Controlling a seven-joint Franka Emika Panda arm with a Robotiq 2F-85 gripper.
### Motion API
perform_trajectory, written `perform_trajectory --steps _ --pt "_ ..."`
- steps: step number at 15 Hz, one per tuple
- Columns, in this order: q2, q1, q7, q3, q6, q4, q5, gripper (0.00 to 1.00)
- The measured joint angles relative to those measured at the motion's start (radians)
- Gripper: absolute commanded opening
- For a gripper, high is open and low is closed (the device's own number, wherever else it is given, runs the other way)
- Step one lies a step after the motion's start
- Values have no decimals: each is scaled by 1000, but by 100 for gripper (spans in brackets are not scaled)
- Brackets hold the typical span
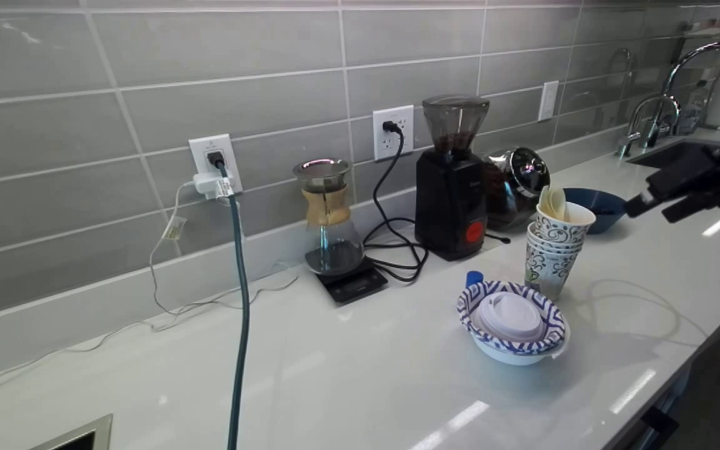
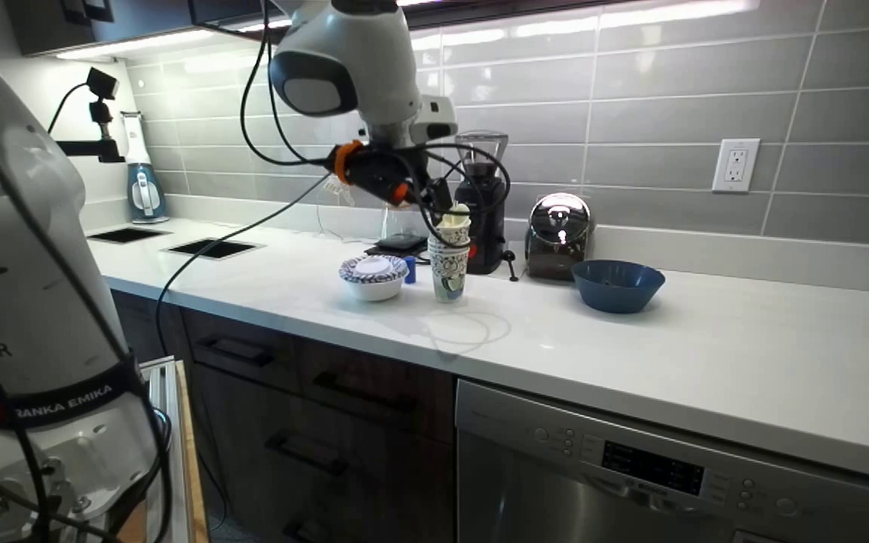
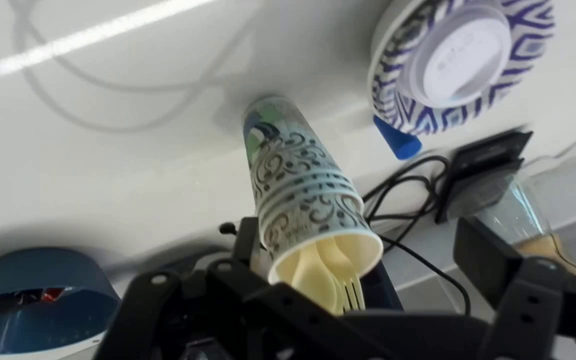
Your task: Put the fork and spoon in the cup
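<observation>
The cup is the top of a standing stack of white paper cups with a dark swirl print. The stack shows in both exterior views. A cream spoon and a cream fork stand inside the top cup, bowl and tines up, handles hidden in it. My gripper is open, its fingers wide apart, with nothing between the pads that it grips. In the wrist view the cup rim appears between the fingers, nearer one of them; contact cannot be told. In an exterior view the gripper is above counter height beside the cup.
A blue-patterned bowl with a white lid stands beside the stack, near a blue cap. A black grinder, glass jar, dark blue bowl and glass coffee maker stand around. Cables lie behind.
</observation>
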Motion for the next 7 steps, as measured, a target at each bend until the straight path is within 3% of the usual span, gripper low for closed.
perform_trajectory --steps 4,7 --pt "-153 -24 213 -43 -211 97 -136 100" --pt "-183 -15 228 -59 -226 100 -143 100"
